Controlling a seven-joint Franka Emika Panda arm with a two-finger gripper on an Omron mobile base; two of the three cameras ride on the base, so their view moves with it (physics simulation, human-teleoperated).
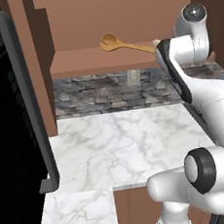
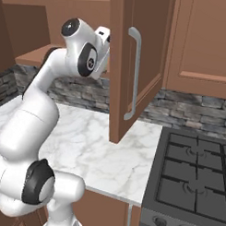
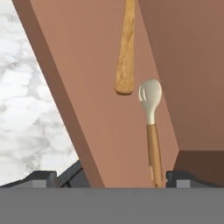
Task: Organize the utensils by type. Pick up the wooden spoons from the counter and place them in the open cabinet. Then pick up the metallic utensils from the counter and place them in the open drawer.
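From my hand view the gripper (image 3: 109, 178) has its fingers spread wide with nothing between them, hovering over the shelf (image 3: 100, 113) of the open cabinet (image 1: 76, 34). Both wooden spoons lie on that shelf — the cream spoon (image 3: 151, 127) with its handle running down toward the right fingertip (image 3: 183, 178), and the end of the brown spoon (image 3: 125, 52) just beside its bowl. In the left base view the brown spoon's bowl rests on the shelf left of my arm, above the counter (image 1: 122, 142).
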